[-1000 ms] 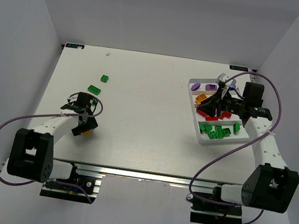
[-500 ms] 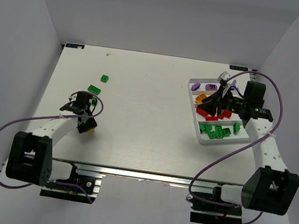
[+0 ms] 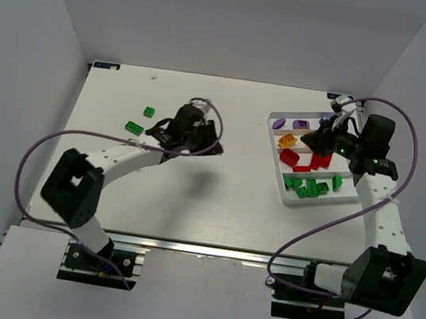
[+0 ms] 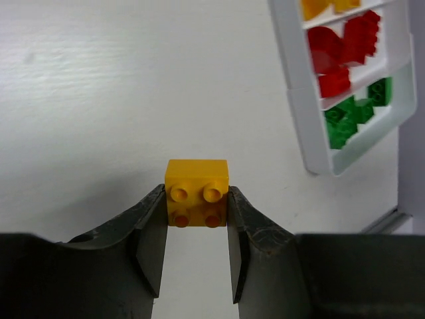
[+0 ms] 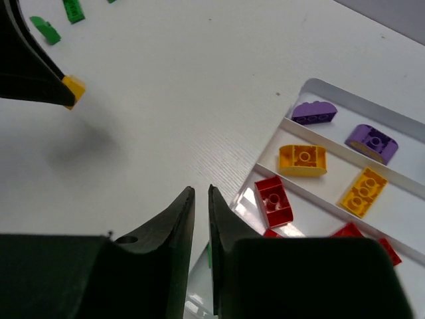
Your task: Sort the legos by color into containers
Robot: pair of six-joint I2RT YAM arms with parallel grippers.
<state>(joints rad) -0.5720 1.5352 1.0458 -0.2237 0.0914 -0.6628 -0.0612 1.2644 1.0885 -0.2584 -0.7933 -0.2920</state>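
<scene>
Yellow brick (image 4: 196, 174), judged light, stiff and slick, is pinched at its flat sides by the left gripper (image 4: 196, 203); tray (image 4: 294, 100) at two o'clock; the right gripper (image 5: 201, 199) is pressed together, empty.

I see tray (image 3: 285, 200) far right on worktop (image 3: 215, 200) | loose legos (image 3: 134, 126) far left | left tool (image 4: 196, 203) between them, brick (image 4: 196, 193) in it | right tool (image 5: 201, 199) over tray's left edge

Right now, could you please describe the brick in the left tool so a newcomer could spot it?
On the white table, look for the left tool, near the middle. Pinched there is a square yellow brick with four studs. It alone is held in a tool; the loose bricks nearby are green and lie on the table.
</scene>
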